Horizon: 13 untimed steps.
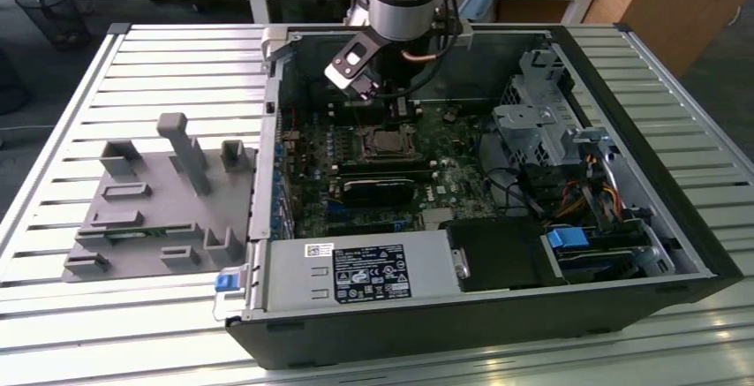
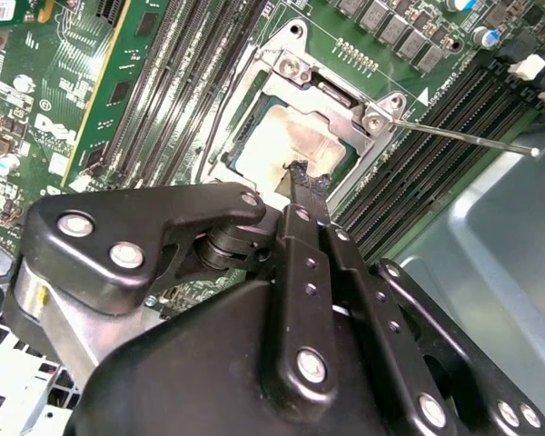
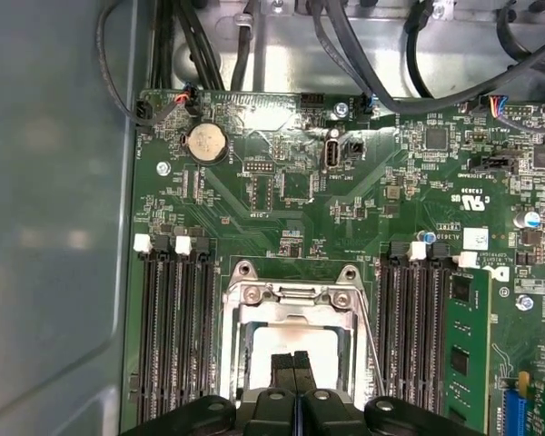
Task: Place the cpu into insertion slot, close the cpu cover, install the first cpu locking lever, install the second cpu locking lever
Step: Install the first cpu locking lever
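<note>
The hand (image 3: 293,365) is hanging low over the insertion slot (image 1: 386,143), inside the open computer case (image 1: 471,337) that is lying on the desk (image 1: 177,68). Its 2 fingers are pressed together with no gap between them, and they are gripping nothing that I can see. The cpu (image 3: 277,341) is sitting flat in the slot. Its pale metal top is showing through the window of the cpu cover (image 3: 291,295), which is lying down over it. I judge that the closed tips are serving as 1 narrow point for pushing, because they are standing just above the edge of the cpu. A thin locking lever (image 2: 463,136) is sticking out free over the memory slots (image 2: 418,173), so it is not yet latched.
</note>
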Tool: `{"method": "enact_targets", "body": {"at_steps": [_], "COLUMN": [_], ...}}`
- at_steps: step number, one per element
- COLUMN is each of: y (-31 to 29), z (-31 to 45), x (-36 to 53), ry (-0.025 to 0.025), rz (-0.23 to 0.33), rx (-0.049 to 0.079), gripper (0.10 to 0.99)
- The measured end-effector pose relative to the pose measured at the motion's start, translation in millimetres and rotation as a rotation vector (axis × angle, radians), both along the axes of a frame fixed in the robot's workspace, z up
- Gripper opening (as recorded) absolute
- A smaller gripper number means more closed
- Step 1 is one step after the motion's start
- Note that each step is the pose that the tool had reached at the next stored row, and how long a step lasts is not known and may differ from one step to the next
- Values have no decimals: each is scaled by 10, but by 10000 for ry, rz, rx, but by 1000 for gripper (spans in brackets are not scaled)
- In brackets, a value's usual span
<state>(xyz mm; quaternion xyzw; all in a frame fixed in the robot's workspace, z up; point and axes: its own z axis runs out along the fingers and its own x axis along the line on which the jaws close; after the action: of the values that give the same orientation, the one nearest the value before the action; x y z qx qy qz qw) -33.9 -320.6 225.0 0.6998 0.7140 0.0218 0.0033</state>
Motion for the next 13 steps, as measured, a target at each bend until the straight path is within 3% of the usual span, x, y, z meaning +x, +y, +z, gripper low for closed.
{"method": "enact_targets", "body": {"at_steps": [13], "y": [0], "z": [47], "x": [0], "ry": [-1], "rz": [0], "rx": [2], "gripper": [122]}}
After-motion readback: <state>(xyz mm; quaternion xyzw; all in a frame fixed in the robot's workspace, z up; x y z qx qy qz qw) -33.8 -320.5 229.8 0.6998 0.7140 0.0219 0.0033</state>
